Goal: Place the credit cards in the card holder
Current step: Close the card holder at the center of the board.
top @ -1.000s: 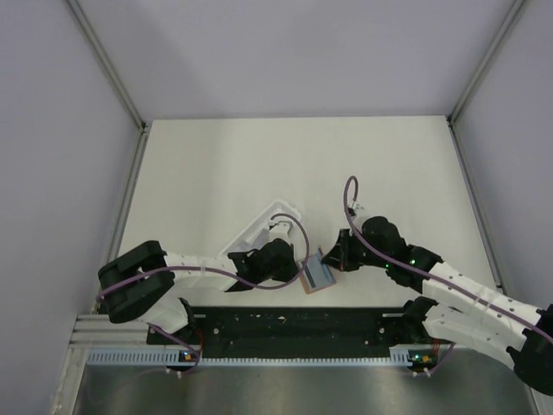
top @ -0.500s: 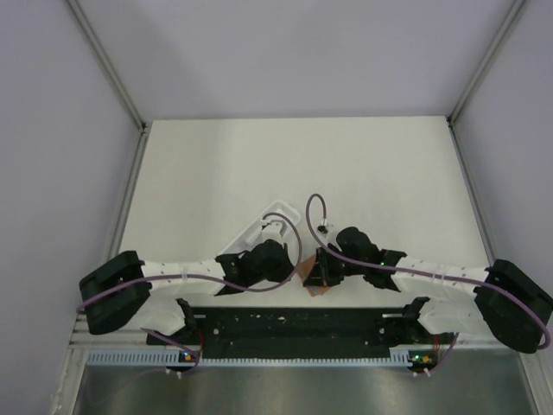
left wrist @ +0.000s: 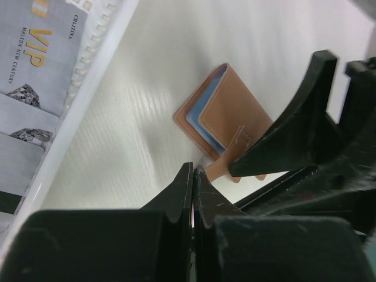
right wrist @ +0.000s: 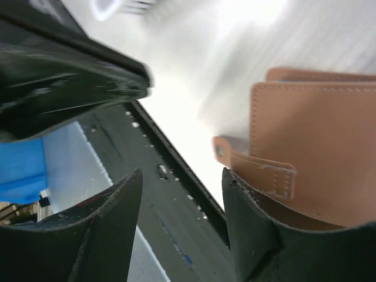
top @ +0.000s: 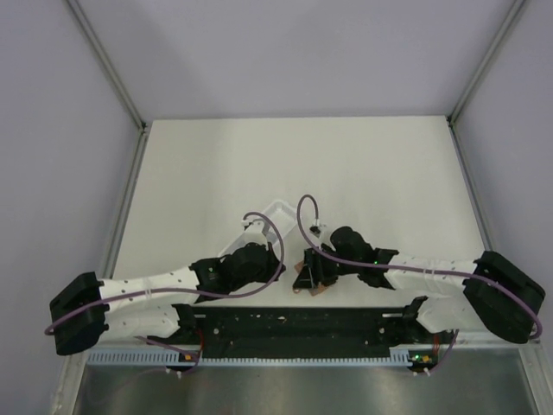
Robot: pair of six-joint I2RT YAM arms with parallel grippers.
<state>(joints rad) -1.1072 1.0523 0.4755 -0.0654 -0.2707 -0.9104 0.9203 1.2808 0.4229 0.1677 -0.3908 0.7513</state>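
The card holder (left wrist: 230,120) lies folded shut on the table, orange-brown with a blue edge showing at its open side and its strap tab (right wrist: 254,166) loose. From above only a sliver of the card holder (top: 303,279) shows beside my right gripper (top: 311,271). My right gripper (right wrist: 182,179) is open, with one finger (right wrist: 258,229) against the holder's near edge. My left gripper (left wrist: 194,170) is shut on nothing, its tips just short of the strap. Several grey credit cards (left wrist: 38,56) lie in a white tray to its left. No card shows inside the holder.
The white tray (top: 280,210) lies slantwise behind the left wrist, its ridged rim (left wrist: 97,64) close to the left gripper. A black rail (top: 294,324) runs along the table's near edge, right under the right gripper (right wrist: 170,200).
The holder lay open with its grey inside up; now it is folded. My right gripper came down onto it and has opened. The left arm has drawn back leftward, still shut.
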